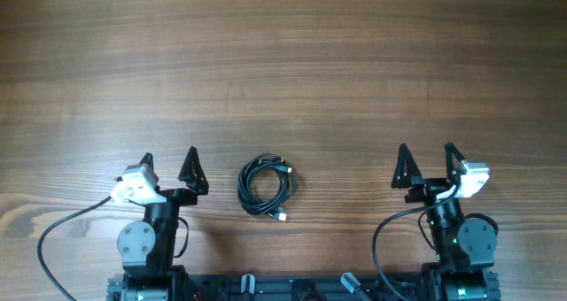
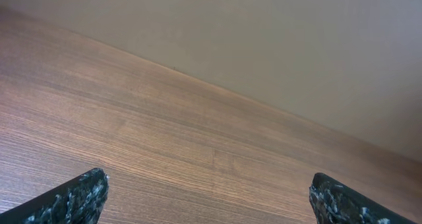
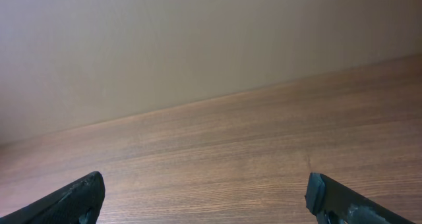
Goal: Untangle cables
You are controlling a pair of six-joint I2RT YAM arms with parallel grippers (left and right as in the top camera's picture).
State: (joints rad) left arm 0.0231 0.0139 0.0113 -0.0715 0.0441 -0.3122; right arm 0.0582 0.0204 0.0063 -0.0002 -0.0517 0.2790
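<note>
The cables (image 1: 266, 186) lie as one small coiled black bundle on the wooden table, near the front edge between the two arms, with a silver-tipped plug at its lower right. My left gripper (image 1: 168, 159) is open and empty, to the left of the bundle. My right gripper (image 1: 427, 156) is open and empty, well to the right of it. In the left wrist view the open fingertips (image 2: 211, 191) frame only bare wood. The right wrist view shows the same, with its fingertips (image 3: 206, 192) wide apart. The cables are out of both wrist views.
The wooden table (image 1: 283, 62) stretches far back from the arms. A plain beige wall (image 3: 198, 46) stands behind its far edge. Thicker black wires (image 1: 53, 239) run from the white camera modules down to the arm bases at the front edge.
</note>
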